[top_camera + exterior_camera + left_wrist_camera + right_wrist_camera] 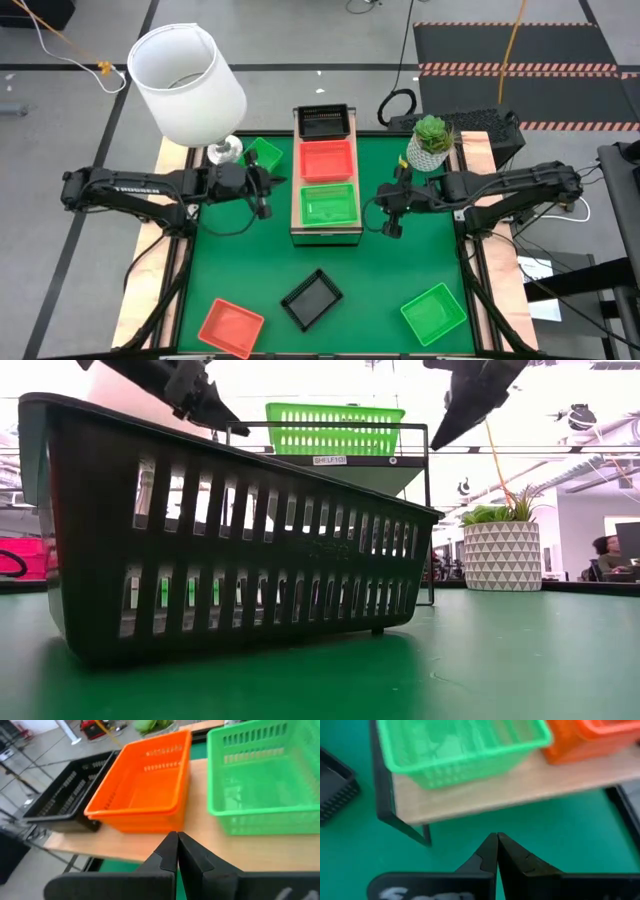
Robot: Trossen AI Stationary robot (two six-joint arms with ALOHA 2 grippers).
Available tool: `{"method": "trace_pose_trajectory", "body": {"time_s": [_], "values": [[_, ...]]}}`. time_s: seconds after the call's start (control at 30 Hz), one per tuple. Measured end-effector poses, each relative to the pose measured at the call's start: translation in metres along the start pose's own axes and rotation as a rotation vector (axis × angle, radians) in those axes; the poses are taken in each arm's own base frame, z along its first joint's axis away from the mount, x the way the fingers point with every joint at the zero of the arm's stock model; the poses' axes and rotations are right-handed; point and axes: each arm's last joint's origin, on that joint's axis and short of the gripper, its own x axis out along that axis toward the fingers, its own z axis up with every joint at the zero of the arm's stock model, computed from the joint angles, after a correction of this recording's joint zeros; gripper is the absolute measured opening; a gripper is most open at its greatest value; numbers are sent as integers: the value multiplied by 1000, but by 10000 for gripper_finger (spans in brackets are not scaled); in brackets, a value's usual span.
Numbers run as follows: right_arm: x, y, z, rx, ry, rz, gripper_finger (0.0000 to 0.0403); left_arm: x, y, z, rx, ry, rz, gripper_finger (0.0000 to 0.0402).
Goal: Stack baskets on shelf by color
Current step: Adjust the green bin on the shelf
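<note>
On the shelf in the table's middle stand three baskets in a row, bottoms on the board: black farthest, orange-red in the middle, green nearest. Loose on the green mat lie a green basket at the far left, an orange-red one, a black one and a green one near the front. My left gripper hangs shut and empty left of the shelf, facing the orange-red basket. My right gripper, also shut and empty, hovers right of the shelf, near the green basket.
A lamp with a white shade stands at the far left, and a potted plant at the far right. Pale wooden planks run along both table sides. In the low view the loose black basket fills the foreground.
</note>
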Motion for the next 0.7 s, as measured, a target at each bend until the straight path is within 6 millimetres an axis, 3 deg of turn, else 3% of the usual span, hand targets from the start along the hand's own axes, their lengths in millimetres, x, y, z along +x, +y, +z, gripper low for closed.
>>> {"method": "trace_pose_trajectory", "body": {"time_s": [0.27, 0.7], "values": [[18, 11, 4, 23, -108, 83, 4, -3, -8, 3, 11, -20, -33, 12], [17, 16, 10, 28, -173, 161, 4, -3, -9, -2, 24, 21, -42, 12]]}}
